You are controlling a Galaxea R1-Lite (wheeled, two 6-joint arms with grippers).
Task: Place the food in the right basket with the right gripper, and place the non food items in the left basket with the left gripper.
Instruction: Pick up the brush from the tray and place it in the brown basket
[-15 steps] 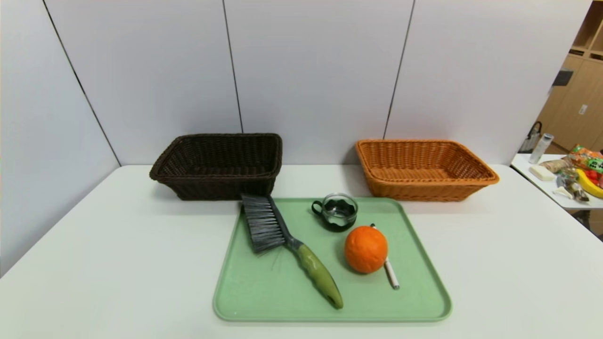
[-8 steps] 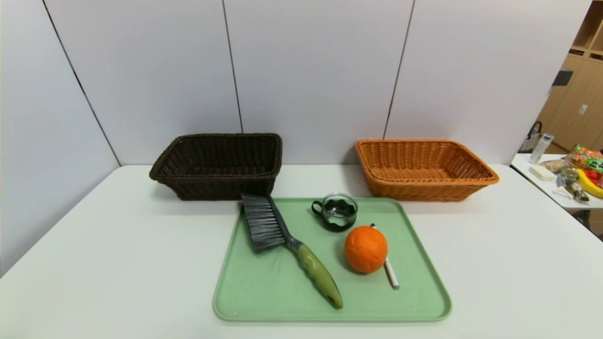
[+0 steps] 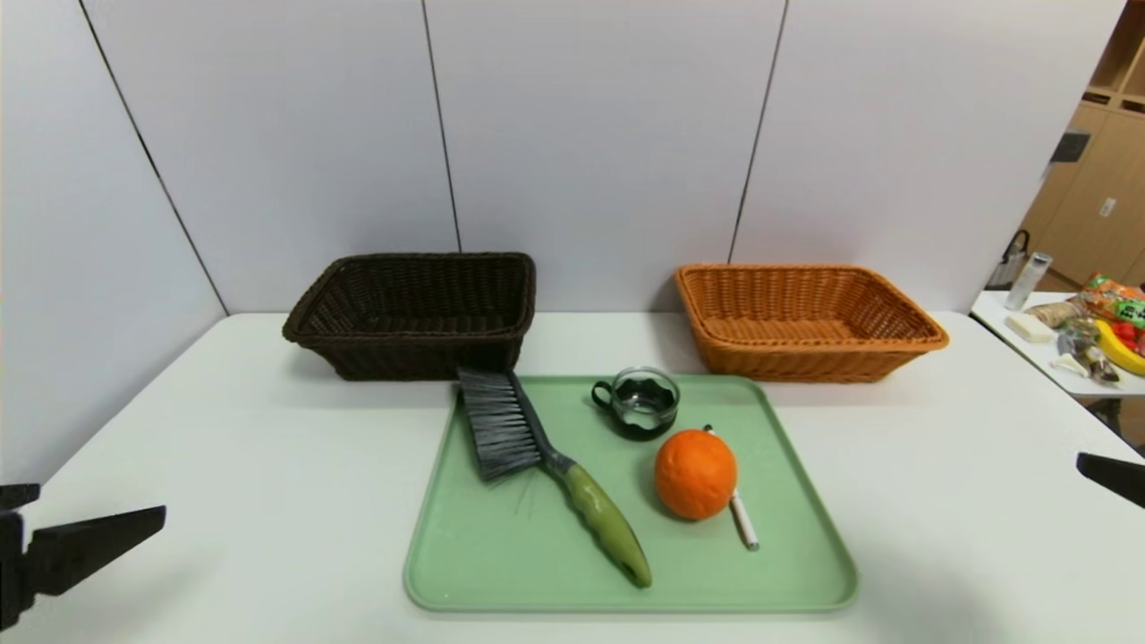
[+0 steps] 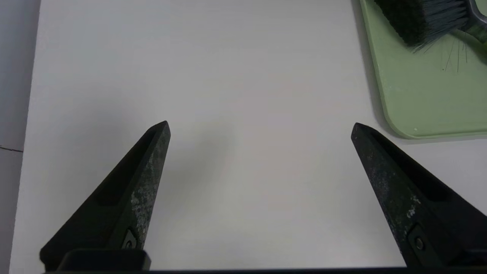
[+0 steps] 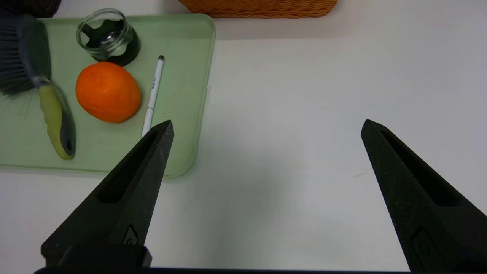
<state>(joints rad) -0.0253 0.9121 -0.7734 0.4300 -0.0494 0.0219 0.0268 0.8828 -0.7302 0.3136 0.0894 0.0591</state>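
On the white table, the brush lies diagonally, both grippers' fingers spread apart.

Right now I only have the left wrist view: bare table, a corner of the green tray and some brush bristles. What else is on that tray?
Observer: Besides the brush, the tray holds a glass cup, an orange and a white pen.
Operator: Where is the pen?
Observer: Close beside the orange, on the robot's right of it, running front to back.
Operator: And the baskets?
Observer: The dark brown basket stands behind the tray's left corner and the orange-tan basket behind its right corner. Both look empty.
Operator: What is the right gripper doing?
Observer: The right gripper is open over bare table to the right of the tray, holding nothing.
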